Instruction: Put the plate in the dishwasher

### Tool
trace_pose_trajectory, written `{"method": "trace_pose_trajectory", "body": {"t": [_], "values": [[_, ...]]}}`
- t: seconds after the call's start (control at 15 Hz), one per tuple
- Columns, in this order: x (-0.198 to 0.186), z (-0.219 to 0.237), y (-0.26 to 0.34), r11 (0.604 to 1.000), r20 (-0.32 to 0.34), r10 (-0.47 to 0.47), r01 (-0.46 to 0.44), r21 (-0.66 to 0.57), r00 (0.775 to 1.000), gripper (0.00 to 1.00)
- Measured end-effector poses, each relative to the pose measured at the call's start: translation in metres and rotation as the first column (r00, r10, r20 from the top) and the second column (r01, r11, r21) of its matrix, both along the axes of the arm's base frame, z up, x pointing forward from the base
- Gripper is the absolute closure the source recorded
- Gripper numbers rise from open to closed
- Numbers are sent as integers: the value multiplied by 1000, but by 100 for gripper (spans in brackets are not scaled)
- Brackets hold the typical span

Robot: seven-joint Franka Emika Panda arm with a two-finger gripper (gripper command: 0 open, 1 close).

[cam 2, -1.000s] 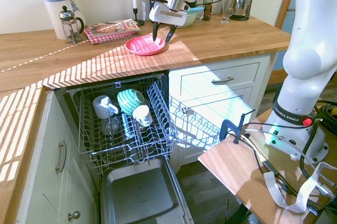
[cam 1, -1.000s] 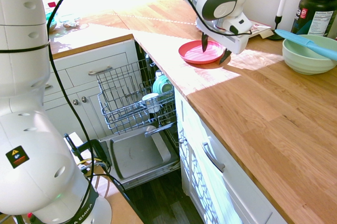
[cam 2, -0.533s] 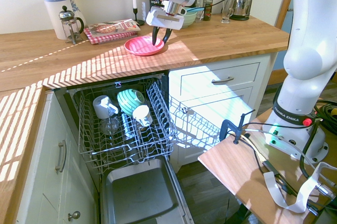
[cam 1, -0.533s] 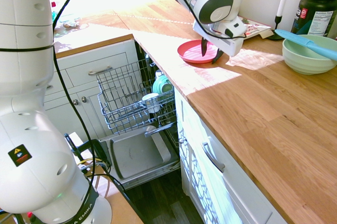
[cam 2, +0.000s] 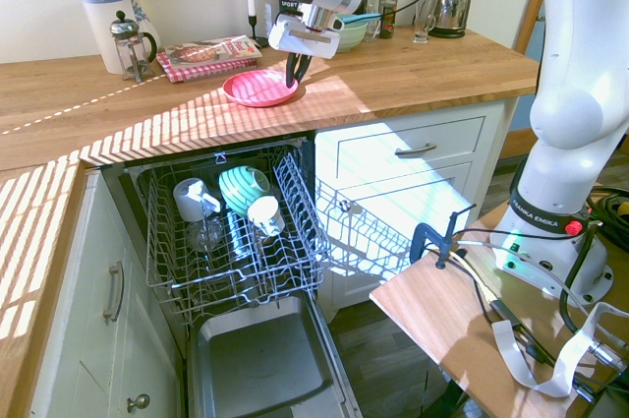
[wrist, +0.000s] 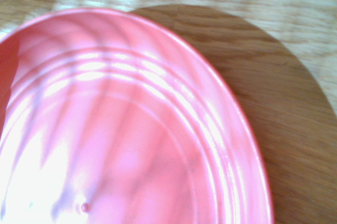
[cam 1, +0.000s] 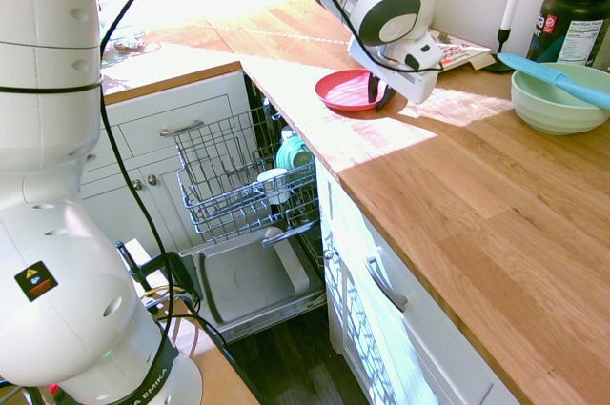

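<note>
The pink-red plate (cam 1: pixel 343 90) (cam 2: pixel 257 88) lies on the wooden counter above the dishwasher and fills most of the wrist view (wrist: pixel 116 129). My gripper (cam 1: pixel 375 92) (cam 2: pixel 294 72) points down at the plate's rim on the side nearest the green bowl, its fingers drawn together on that rim. The dishwasher (cam 2: pixel 295 207) stands open below the counter. Its wire rack (cam 1: pixel 224 152) is pulled out and the door (cam 2: pixel 260 364) is folded down.
A teal cup (cam 2: pixel 242 186) and white cups sit in the rack. On the counter stand a pale green bowl (cam 1: pixel 556 100) with a blue utensil, a dark jar (cam 1: pixel 575 19), a magazine (cam 2: pixel 209 51), a French press (cam 2: pixel 129 43) and a kettle (cam 2: pixel 451 4).
The fingers have closed from wide open onto the plate's rim. The plate has slid a little along the counter, away from the green bowl.
</note>
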State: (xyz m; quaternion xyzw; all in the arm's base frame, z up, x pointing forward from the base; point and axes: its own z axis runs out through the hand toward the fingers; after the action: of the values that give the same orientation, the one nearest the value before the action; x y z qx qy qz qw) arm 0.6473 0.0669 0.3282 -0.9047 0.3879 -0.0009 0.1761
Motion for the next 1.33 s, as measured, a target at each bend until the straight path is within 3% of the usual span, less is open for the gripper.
{"method": "trace_pose_trajectory", "body": {"t": [0.47, 0.73, 1.0, 1.33], "values": [[11, 24, 26, 996, 36, 63, -61, -69, 997, 100], [-12, 81, 100, 950, 107, 219, -187, -250, 970, 100], [-123, 140, 221, 851, 211, 366, -234, -470, 906, 100], [-250, 99, 366, 639, 212, 474, -169, -750, 855, 100]]}}
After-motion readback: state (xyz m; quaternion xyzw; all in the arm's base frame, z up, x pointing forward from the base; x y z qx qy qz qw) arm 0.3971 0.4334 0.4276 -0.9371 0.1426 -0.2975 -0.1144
